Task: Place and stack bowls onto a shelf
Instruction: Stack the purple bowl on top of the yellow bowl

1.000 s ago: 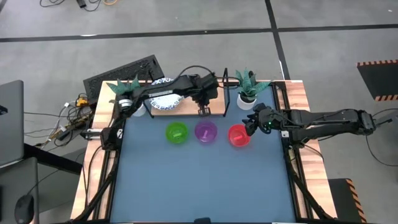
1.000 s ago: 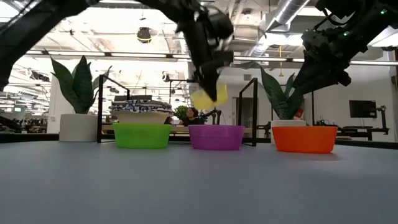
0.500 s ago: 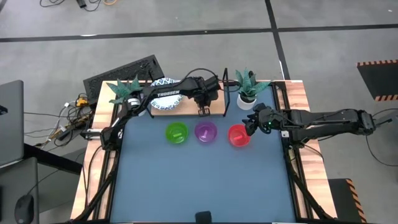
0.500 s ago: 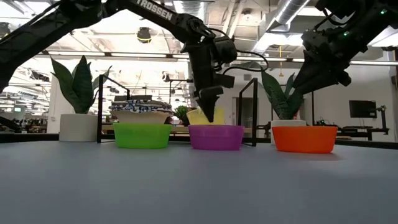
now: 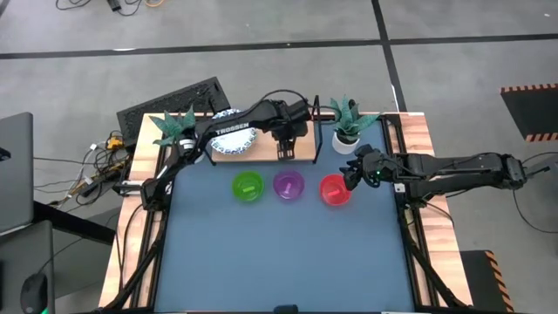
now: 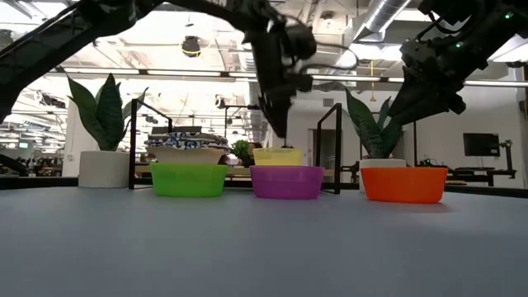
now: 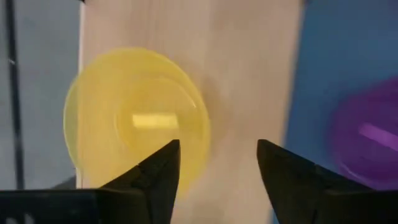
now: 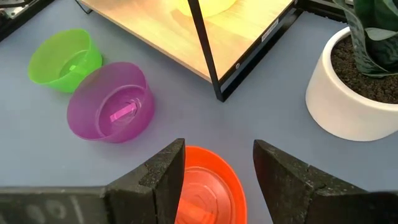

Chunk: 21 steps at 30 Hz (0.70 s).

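Hovering above the shelf (image 5: 279, 148), the left pincer (image 7: 217, 168) has its two fingers spread apart and holds nothing. The yellow bowl (image 7: 137, 124) sits upright on the light-wood board directly below it; in the low view this yellow bowl (image 6: 278, 157) rests on the board behind the purple bowl, clear of the fingers above. At the other end of the shelf, a stack of white bowls with blue-patterned rims (image 5: 231, 133) occupies the board, partly covered by the left arm.

Three plastic bowls stand in a row on the blue bench (image 5: 288, 253) just in front of the shelf: green bowl (image 5: 248, 186), purple bowl (image 5: 289, 185), red bowl (image 5: 334, 189). All three are upright and apart from each other.

The right pincer (image 8: 214, 165) hangs just above the red bowl (image 8: 205, 186), fingers parted, gripping nothing. In the high view the right arm reaches in from the bench's right edge.

A white plant pot (image 8: 348, 87) stands beside the shelf's black frame near the right arm; a second potted plant (image 5: 174, 126) stands at the shelf's left end.
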### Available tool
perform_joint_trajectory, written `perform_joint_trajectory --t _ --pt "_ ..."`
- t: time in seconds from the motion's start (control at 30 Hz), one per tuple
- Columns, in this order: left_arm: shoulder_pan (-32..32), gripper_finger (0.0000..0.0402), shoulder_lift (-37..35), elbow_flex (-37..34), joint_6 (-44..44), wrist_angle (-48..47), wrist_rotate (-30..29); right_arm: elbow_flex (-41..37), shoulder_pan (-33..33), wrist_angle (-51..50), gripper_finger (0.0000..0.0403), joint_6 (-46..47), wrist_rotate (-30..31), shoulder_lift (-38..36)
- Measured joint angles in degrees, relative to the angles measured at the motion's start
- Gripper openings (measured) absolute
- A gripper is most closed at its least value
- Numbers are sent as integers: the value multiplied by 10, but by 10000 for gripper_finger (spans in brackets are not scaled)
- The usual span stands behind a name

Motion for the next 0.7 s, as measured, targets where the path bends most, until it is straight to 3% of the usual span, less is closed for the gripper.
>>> perform_joint_trajectory --t 0.17,0.37,0.7 --pt "-27 207 -3 73 -22 -119 67 0 0 0 215 0 0 0" --pt "-102 208 -17 51 9 -171 117 0 1 -17 215 0 0 0" --pt "-183 208 -11 29 65 -59 96 0 1 -40 215 -2 -13 0"
